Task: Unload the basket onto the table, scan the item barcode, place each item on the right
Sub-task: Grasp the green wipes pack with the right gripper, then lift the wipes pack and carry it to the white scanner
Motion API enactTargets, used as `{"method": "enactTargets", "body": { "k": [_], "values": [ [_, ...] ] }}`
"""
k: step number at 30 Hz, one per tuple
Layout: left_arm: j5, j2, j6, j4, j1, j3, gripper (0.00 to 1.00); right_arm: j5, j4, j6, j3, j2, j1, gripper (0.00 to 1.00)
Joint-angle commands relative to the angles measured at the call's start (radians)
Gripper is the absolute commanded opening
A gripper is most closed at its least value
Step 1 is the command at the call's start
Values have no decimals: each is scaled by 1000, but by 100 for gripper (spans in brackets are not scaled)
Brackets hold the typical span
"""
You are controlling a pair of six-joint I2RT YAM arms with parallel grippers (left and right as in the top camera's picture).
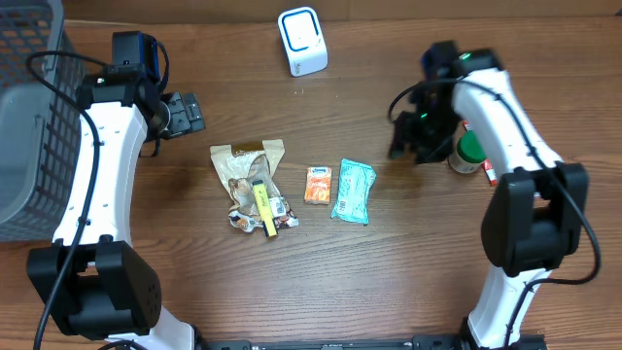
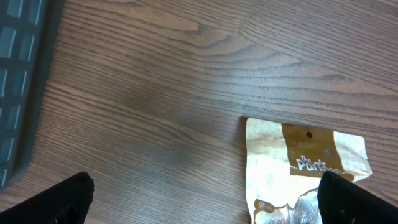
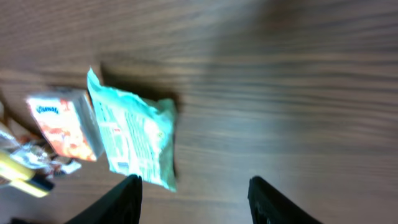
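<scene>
At table centre: 1 teal packet [image 1: 352, 191], flat on the wood, untouched. At its 9 o'clock, just beside it, 1 small orange box [image 1: 318, 184]. Further toward 9, 1 brown pouch [image 1: 248, 160] with 1 yellow stick [image 1: 263, 204] lying across its lower end. 1 white scanner [image 1: 302, 41] at 12 o'clock, well apart. Right gripper [image 3: 199, 190] at the packet's 2 o'clock, fingers spread, pinching nothing; 1 green-capped bottle [image 1: 469, 151] beside its arm. Left gripper [image 1: 187, 114] at 10 o'clock, spread wide, empty, near 1 grey basket [image 1: 39, 146].
</scene>
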Motion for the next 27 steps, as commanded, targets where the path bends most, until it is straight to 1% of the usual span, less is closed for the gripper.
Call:
{"method": "enactTargets", "body": {
  "k": [1, 6, 11, 14, 17, 20, 27],
  "values": [
    [-5, -16, 23, 2, -7, 15, 100, -31, 70, 26, -98, -9, 66, 56],
    [-5, -16, 23, 1, -7, 15, 100, -28, 193, 35, -207, -9, 122, 56],
    [-5, -16, 23, 1, -7, 15, 100, -27, 284, 79, -264, -9, 128, 54],
    [-5, -16, 23, 2, -7, 15, 100, -27, 320, 79, -282, -9, 128, 51],
    [-5, -16, 23, 1, -7, 15, 100, -28, 335, 79, -283, -9, 131, 43],
    [-5, -16, 23, 2, -7, 15, 100, -27, 339, 79, -283, -9, 140, 41],
    [-5, -16, 23, 1, -7, 15, 100, -27, 349, 79, -283, -9, 150, 30]
  ]
}}
